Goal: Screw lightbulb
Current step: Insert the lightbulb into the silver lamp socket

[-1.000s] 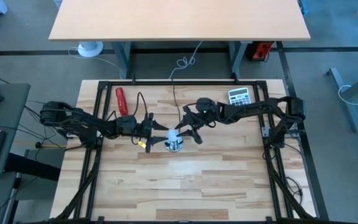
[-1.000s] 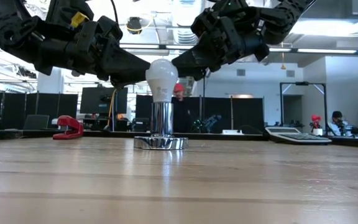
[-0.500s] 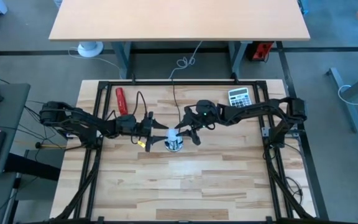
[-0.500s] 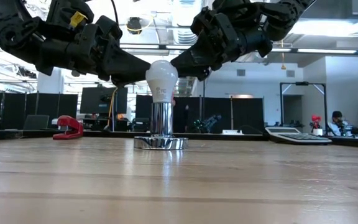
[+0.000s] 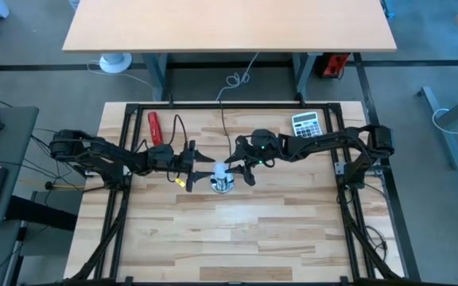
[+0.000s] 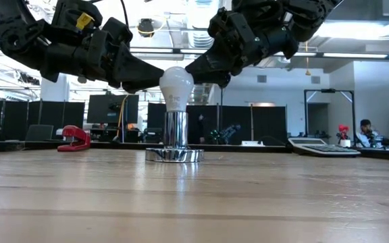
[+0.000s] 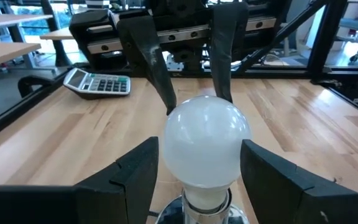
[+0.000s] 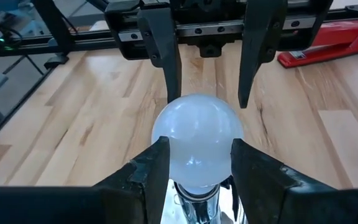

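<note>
While both arms meet at mid-table, the parts rank by size as follows:

Table (image 5: pixel 237 238): pale wood planks, flat, inside a black frame.
Left gripper (image 5: pixel 200 172): dark, angular fingers (image 7: pixel 126 177) spread, flanking the bulb with gaps either side.
Right gripper (image 5: pixel 239 169): dark fingers (image 8: pixel 148 168) pressed against both flanks of the bulb, pinching it.
Calculator (image 5: pixel 305 121): grey, rectangular, near the far right corner.
Stapler (image 5: pixel 155 128): red, elongated, far left.
Socket (image 6: pixel 175 138): shiny metal cylinder on a round flared base.
Bulb (image 6: pixel 175 88): smooth, matte white, pear-shaped; upright in the socket, between the two grippers, its globe level with the fingertips.
</note>
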